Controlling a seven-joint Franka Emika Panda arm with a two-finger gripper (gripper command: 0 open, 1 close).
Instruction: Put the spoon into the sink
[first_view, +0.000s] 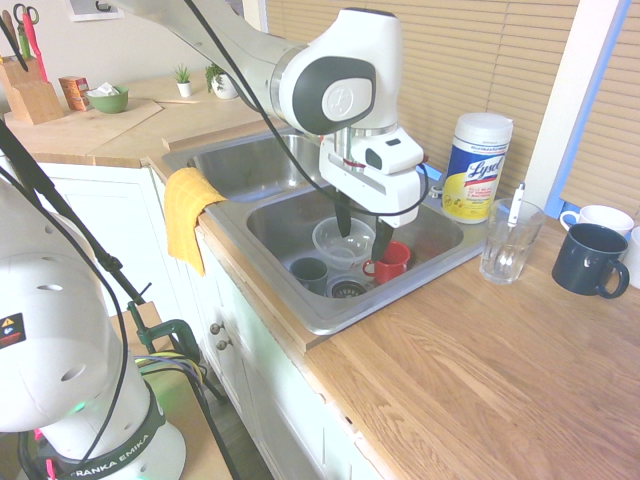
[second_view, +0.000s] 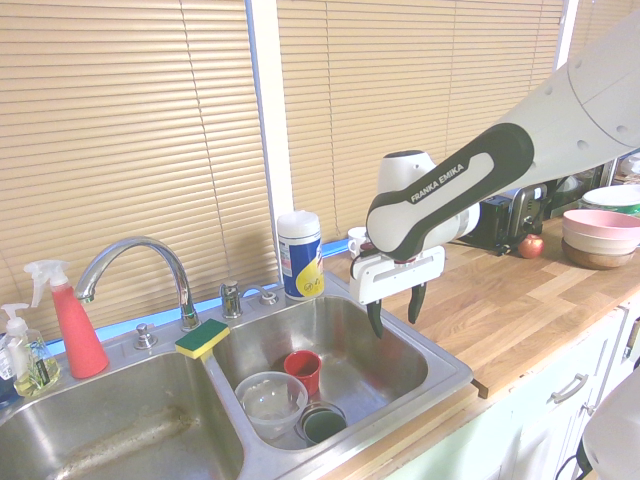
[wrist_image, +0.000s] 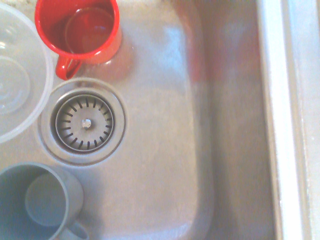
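- We see the claw (first_view: 364, 232) hanging over the sink (first_view: 290, 290), fingers spread, nothing in them.
- Spoon (first_view: 516, 203) stands upright in the glass (first_view: 508, 243) on the worktop (first_view: 480, 360), handle up, beside the Lysol tub (first_view: 476, 166).
- From the claw, we judge the spoon lies well off, past the sink rim; long axis near vertical.

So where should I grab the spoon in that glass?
Grip the spoon by its white handle tip above the drinking glass rim, coming straight down. It stands nearly upright, bowl end down inside. The gripper hangs open over the sink.
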